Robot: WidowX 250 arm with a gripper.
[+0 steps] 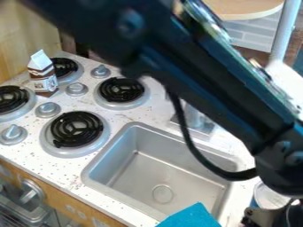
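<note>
The black metal gripper (263,218) is seen at lower right; whether it is spread or closed cannot be told. A bright blue cloth (189,217) is seen beside the grey metal sink's (121,196) near corner.

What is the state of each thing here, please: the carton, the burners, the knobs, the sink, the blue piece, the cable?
Carton: upright, peaked top closed.
Four burners: coils dark, no glow visible.
Four knobs: on or off, I cannot tell.
Sink: no standing water visible.
Blue piece: partly in view, its pointed corner uppermost.
Cable: slack, hanging in a curve below the arm.
</note>
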